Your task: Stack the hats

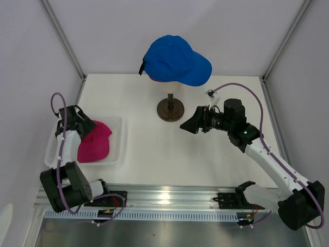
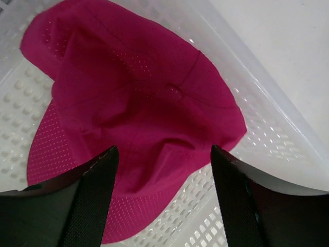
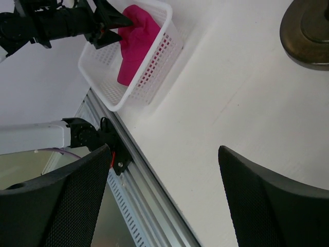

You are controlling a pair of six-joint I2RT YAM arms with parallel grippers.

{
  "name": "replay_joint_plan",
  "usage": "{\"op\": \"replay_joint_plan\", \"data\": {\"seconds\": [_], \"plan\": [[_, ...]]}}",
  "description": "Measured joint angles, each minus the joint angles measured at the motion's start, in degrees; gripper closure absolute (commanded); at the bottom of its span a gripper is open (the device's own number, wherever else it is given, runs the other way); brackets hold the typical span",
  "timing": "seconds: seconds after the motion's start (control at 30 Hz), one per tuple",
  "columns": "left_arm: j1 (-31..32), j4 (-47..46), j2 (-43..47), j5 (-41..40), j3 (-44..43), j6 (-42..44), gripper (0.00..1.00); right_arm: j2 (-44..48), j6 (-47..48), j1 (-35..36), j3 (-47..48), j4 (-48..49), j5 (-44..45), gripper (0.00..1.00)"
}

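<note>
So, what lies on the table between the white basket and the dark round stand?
Nothing: the stretch of table between the basket and the stand is bare, as the top view shows clearly.

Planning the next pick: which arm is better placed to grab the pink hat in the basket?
Left. The left fingers, open, hang right over the pink hat in the white basket. The right fingers, also open, sit over table near the dark stand, far from that hat.

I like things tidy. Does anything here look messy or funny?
The pink cap lies crumpled in the white basket, its crown caved in and creased. The blue cap sits neatly on its stand. Nothing looks spilled or broken.
</note>
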State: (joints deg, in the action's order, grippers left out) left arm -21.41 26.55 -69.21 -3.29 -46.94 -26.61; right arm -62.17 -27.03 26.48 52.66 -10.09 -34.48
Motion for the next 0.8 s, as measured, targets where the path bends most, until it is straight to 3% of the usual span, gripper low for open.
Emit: {"op": "replay_joint_plan", "data": {"seconds": [0.37, 0.4, 0.47, 0.6, 0.8], "plan": [[2.93, -6.19, -12.76, -0.07, -1.81, 0.66, 0.31, -6.62, -0.17, 0.83, 2.91, 2.75, 1.31, 0.12], [3.78, -6.38, -13.77, -0.76, -2.4, 1.25, 0.43, -7.34, -0.2, 0.83, 3.41, 2.93, 1.29, 0.12], [5.22, -6.84, -15.32, -1.92, -3.19, 2.58, 0.57, -8.52, -0.28, 0.83, 4.26, 3.54, 1.27, 0.12], [6.21, -7.13, -16.55, -2.6, -3.39, 3.89, 0.99, -9.66, -0.37, 0.83, 5.09, 3.93, 1.25, 0.12], [6.19, -6.32, -14.21, -2.27, -3.39, 5.77, 0.99, -10.49, -0.55, 0.92, 6.51, 4.17, 0.96, 0.12]]}}
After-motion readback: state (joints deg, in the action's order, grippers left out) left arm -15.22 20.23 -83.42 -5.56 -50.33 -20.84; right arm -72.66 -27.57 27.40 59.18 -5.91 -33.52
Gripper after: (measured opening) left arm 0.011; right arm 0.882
